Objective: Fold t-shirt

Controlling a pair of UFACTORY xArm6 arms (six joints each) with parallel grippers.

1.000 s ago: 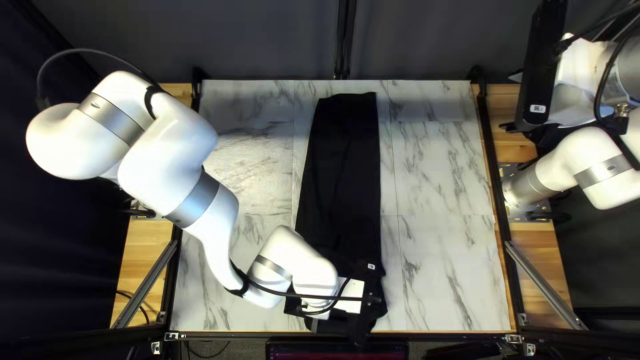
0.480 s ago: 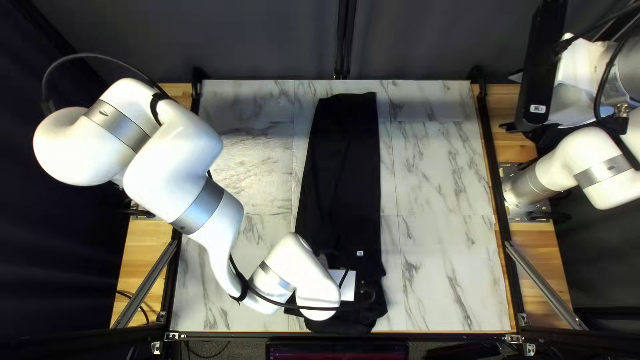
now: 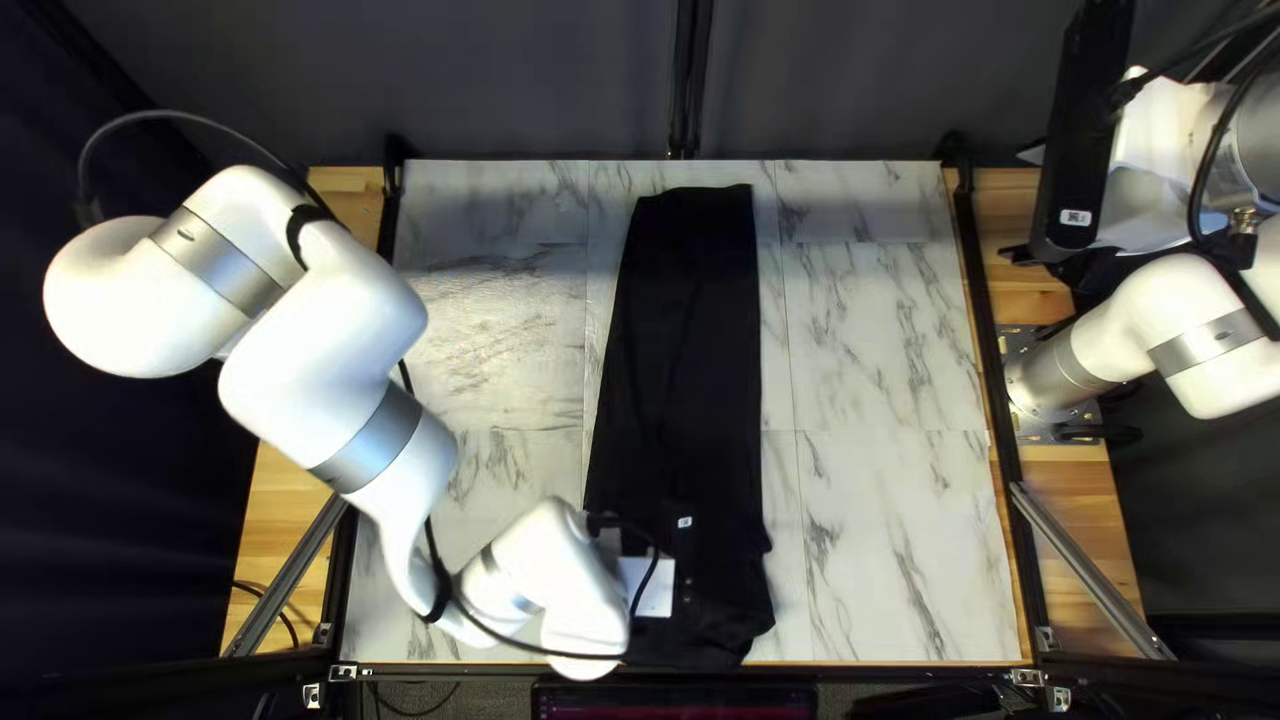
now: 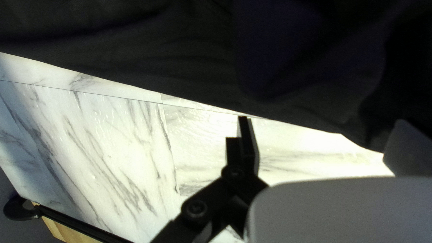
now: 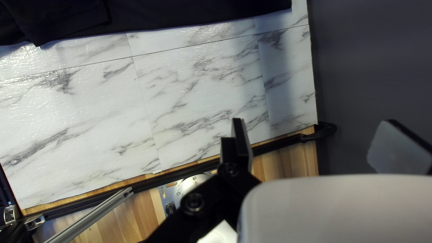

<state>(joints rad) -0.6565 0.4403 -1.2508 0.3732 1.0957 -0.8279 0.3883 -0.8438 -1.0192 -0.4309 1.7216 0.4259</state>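
Top left view: fingertips hidden, left gripper (image 3: 650, 587) gapes, perhaps over black shirt (image 3: 683, 360); right gripper (image 3: 1024, 203) gapes too.

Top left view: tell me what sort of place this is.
Probably a robotics lab: my left arm and right arm stand at opposite edges of a marble-patterned table, a dark curtain behind it.

At the frame's left, the rounded white left arm (image 3: 320, 334) has grey bands (image 3: 370, 438). The white right arm (image 3: 1207, 360), far right, carries black cables (image 3: 1202, 174).
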